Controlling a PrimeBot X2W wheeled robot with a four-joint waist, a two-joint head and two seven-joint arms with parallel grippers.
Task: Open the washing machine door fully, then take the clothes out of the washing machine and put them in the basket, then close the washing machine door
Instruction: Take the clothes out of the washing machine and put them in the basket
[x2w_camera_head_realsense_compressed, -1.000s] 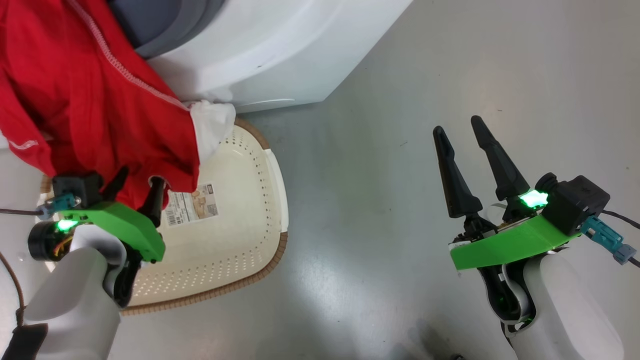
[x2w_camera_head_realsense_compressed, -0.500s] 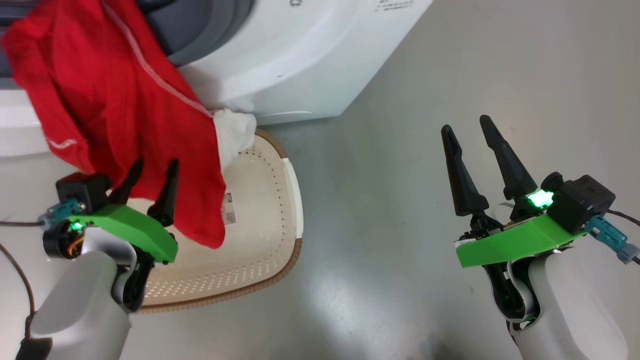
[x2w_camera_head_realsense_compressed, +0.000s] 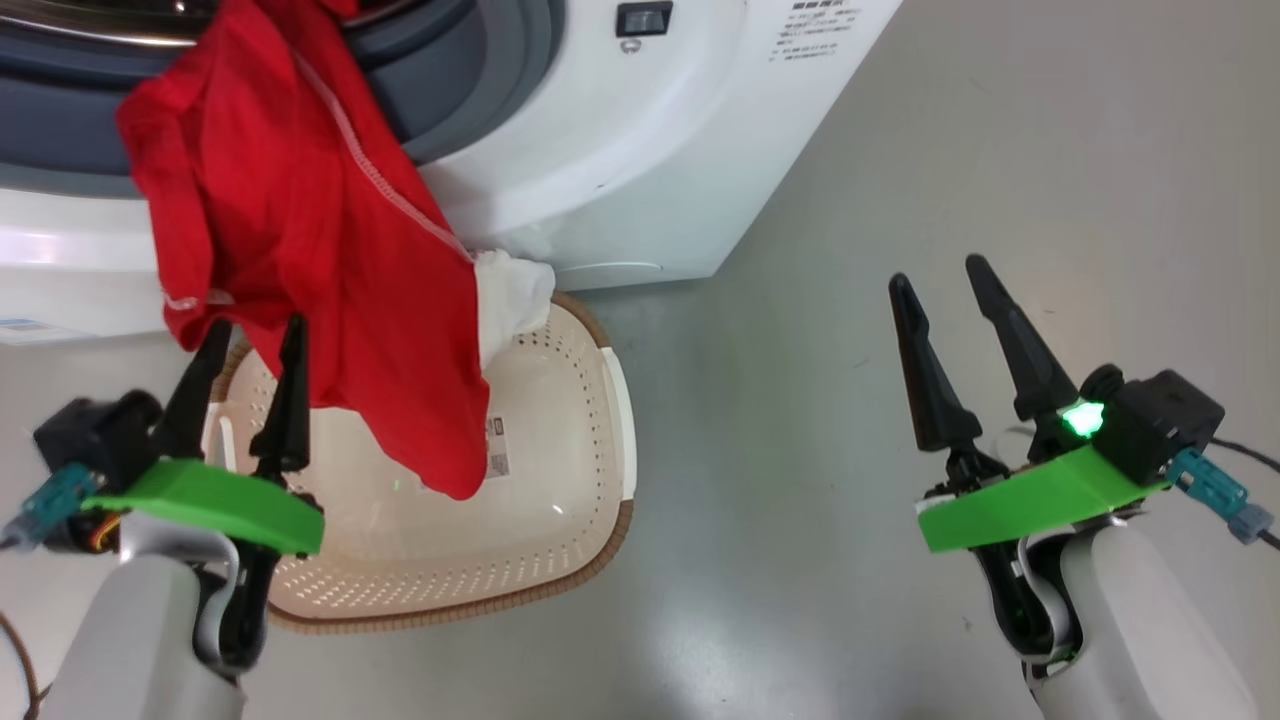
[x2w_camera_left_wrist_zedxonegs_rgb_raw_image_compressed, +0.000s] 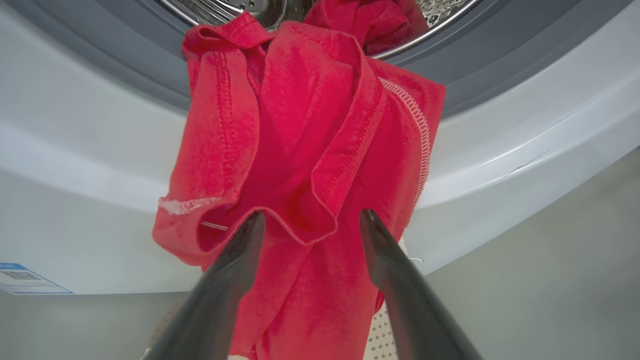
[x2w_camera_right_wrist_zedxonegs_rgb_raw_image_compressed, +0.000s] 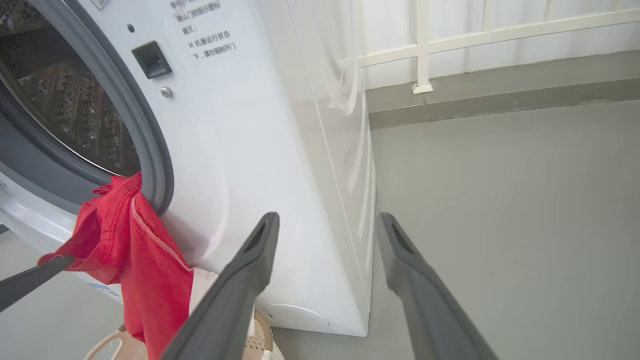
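Red clothes (x2w_camera_head_realsense_compressed: 330, 260) hang out of the opening of the washing machine (x2w_camera_head_realsense_compressed: 640, 150) in the head view. Their lower end, with a white piece at the right edge, hangs over the cream basket (x2w_camera_head_realsense_compressed: 620, 400), which stands on the grey floor (x2w_camera_head_realsense_compressed: 900, 150) just before the machine. The left gripper (x2w_camera_head_realsense_compressed: 258, 323) is at the basket's left rim, with its two fingers apart and the tips at the lower edge of the red cloth. The right gripper (x2w_camera_head_realsense_compressed: 936, 270) is well apart to the right over the floor, with fingers spread and nothing between them.

In the left wrist view the left gripper (x2w_camera_left_wrist_zedxonegs_rgb_raw_image_compressed: 312, 214) is wide open. A fold of the clothes (x2w_camera_left_wrist_zedxonegs_rgb_raw_image_compressed: 300, 125) hangs at its tips, not squeezed; whether it touches them I cannot tell. The cloth comes out of the steel drum (x2w_camera_left_wrist_zedxonegs_rgb_raw_image_compressed: 225, 7) over the grey gasket (x2w_camera_left_wrist_zedxonegs_rgb_raw_image_compressed: 125, 65).

In the right wrist view the right gripper (x2w_camera_right_wrist_zedxonegs_rgb_raw_image_compressed: 327, 217) is open and empty, pointing at the front corner of the washing machine (x2w_camera_right_wrist_zedxonegs_rgb_raw_image_compressed: 250, 125). The clothes (x2w_camera_right_wrist_zedxonegs_rgb_raw_image_compressed: 140, 260) hang from the opening down toward the basket (x2w_camera_right_wrist_zedxonegs_rgb_raw_image_compressed: 262, 347).
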